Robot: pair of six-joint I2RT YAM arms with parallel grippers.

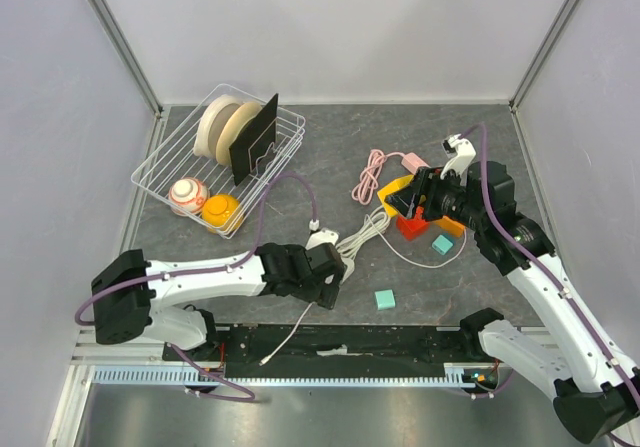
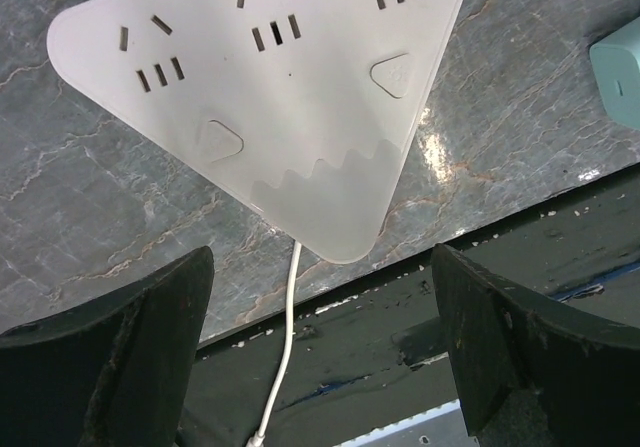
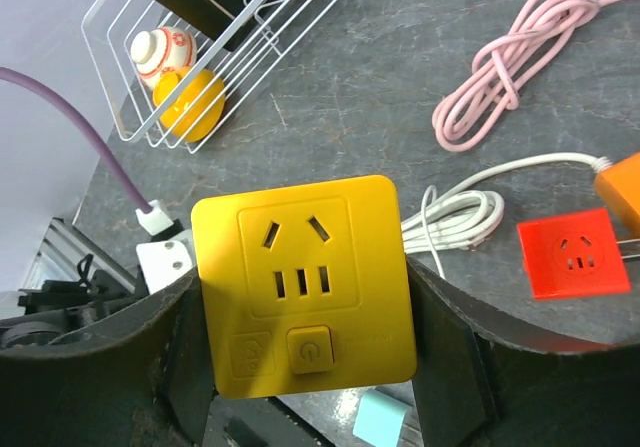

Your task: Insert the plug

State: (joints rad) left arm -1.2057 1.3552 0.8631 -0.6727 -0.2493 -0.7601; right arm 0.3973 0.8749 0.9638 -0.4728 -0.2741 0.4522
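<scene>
**Right arm holds yellow adapter, left jaws open over power strip**

The right gripper [image 3: 310, 372] is clamped on the yellow adapter [image 3: 300, 277], fingers on its two side walls. Its socket face points at the wrist camera, so the plug side probably points away, ready to push in. That's a guess, since the prongs are hidden in every view. In the top view the adapter sits lifted a little right of centre, over the red socket cube [image 1: 410, 227] and well apart from the strip.

The left gripper [image 2: 320, 307] has its jaws wide apart with nothing between them. It hangs just above the near corner of the white power strip [image 2: 290, 97], likely placed to brace the strip for insertion. The strip lies flat at the near edge of the table [image 2: 80, 217], sockets up, with its thin cord [image 2: 290, 307] trailing off the edge.

Hard to see:
- From the top the strip is covered by the left wrist.
- The strip's far corner is cut off in the left wrist view.
- I can't tell which socket is the target.
- The teal block [image 2: 620, 67] is cropped at the frame edge.
- The white cable bundle [image 1: 365, 232] and pink cable [image 1: 372, 175] lie between the arms and could snag.
</scene>
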